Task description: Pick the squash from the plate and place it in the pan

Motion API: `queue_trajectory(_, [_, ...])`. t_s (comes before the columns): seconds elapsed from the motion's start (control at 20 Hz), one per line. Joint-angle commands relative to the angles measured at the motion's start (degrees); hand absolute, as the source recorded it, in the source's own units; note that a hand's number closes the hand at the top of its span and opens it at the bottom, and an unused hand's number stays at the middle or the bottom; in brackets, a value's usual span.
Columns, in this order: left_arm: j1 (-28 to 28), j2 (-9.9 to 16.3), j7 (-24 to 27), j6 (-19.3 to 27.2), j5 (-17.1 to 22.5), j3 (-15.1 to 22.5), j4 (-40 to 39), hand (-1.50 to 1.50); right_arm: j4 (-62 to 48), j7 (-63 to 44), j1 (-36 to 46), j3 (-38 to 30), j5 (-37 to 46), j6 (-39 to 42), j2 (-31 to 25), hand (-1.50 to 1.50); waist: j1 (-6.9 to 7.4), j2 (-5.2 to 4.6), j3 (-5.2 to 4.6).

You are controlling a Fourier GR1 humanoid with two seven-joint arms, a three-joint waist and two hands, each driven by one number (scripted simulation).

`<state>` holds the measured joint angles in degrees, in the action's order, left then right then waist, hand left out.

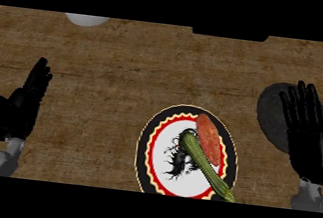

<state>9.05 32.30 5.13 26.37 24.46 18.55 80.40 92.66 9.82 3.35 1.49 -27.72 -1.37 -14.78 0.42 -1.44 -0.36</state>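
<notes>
A long green squash (204,162) lies slanted across the right side of a round plate (158,153) with a black, red and white pattern, its lower end reaching past the plate's rim. An orange-red vegetable (210,132) lies on the plate beside the squash's upper end. A dark pan (272,112) sits at the right, partly hidden behind my right hand (311,138), which is open with straight fingers pointing up. My left hand (20,102) rests open at the left edge, far from the plate.
A white round object (86,20) shows at the counter's far edge, upper left. A black object (229,34) sits at the far edge, top centre-right. Wooden borders run along both upper corners.
</notes>
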Motion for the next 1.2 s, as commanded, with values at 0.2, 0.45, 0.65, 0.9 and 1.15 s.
queue_trajectory(0.2, [4.3, -5.3, 3.6, -4.9, -1.1, 5.8, 5.7, 0.00, 2.2, -5.3, 14.1, 15.8, -5.6, 24.9, -1.9, 1.50, 5.21, 0.91, 0.41])
queue_trajectory(0.45, [1.9, -11.8, 6.3, -4.2, -2.0, 10.1, 6.8, 0.00, -11.6, 0.9, 16.2, 12.1, -1.1, 40.3, -13.6, -1.50, 2.02, 0.54, 0.51])
queue_trajectory(0.65, [0.8, -9.6, 7.4, -7.8, -0.8, 8.3, 5.2, 0.00, -17.7, 13.0, 19.0, 10.7, 7.6, 52.3, -17.9, -1.50, 1.84, 0.59, 0.57])
queue_trajectory(0.9, [1.6, -11.1, 6.9, -6.5, -2.9, 9.1, 5.6, 0.00, -22.3, 21.2, 27.8, 10.5, 19.0, 52.6, -18.8, -1.50, 1.69, 0.80, 0.53])
queue_trajectory(1.15, [-1.1, -11.4, 5.3, -5.4, -3.3, 9.9, 8.8, 0.00, -18.8, 20.7, 31.2, 17.8, 26.5, 51.0, -19.3, -1.50, 2.09, 1.17, 0.51])
